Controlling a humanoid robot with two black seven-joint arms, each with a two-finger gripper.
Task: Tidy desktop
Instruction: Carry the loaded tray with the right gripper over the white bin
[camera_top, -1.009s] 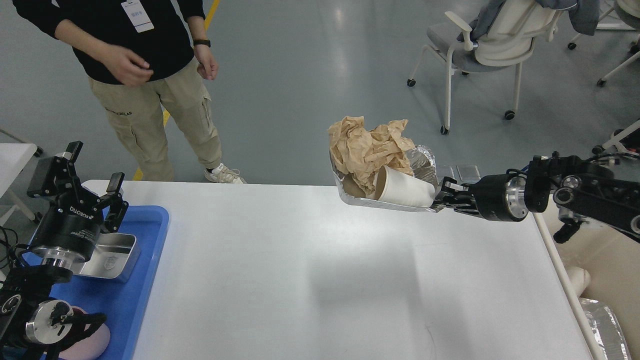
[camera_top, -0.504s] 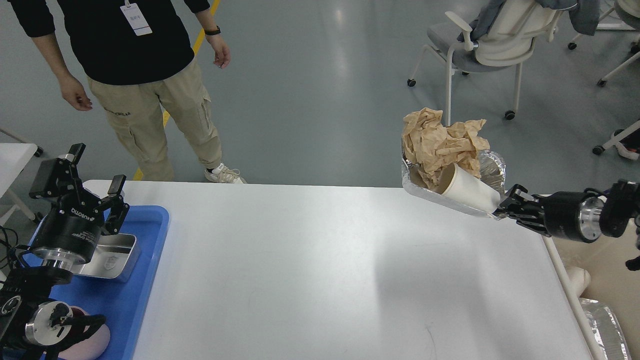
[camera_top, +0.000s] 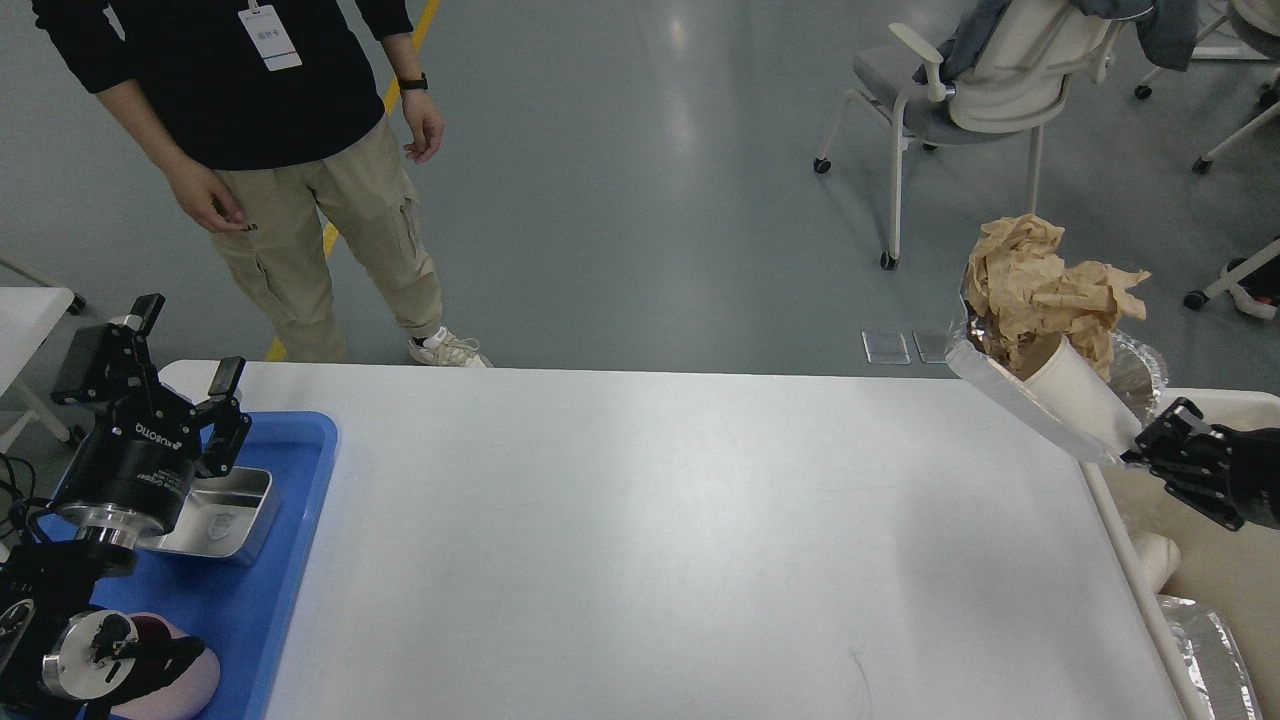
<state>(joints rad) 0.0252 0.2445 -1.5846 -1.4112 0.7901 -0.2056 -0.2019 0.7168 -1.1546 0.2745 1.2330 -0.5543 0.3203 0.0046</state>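
The desktop (camera_top: 640, 540) is a wide white tabletop filling the lower view. At its far right corner my right gripper (camera_top: 1140, 452) is shut on the near edge of a foil tray (camera_top: 1010, 398), tilted steeply and raised above the table's right edge. The tray holds crumpled brown paper (camera_top: 1040, 290) and a white paper cup (camera_top: 1080, 395) lying on its side. My left gripper (camera_top: 180, 350) stands open above the blue tray (camera_top: 285, 560) at the left, holding nothing.
A metal rectangular tin (camera_top: 225, 512) and a pink object (camera_top: 185, 680) lie in the blue tray. A cream bin (camera_top: 1215, 560) with foil (camera_top: 1215, 650) in it stands right of the table. A person (camera_top: 280, 150) stands beyond the far left corner; chairs (camera_top: 980, 90) at back right.
My right gripper has carried the foil tray with paper and cup rightward, from over the table's back middle to past its right edge, tilting it more. The left arm barely moved. The person shifted.
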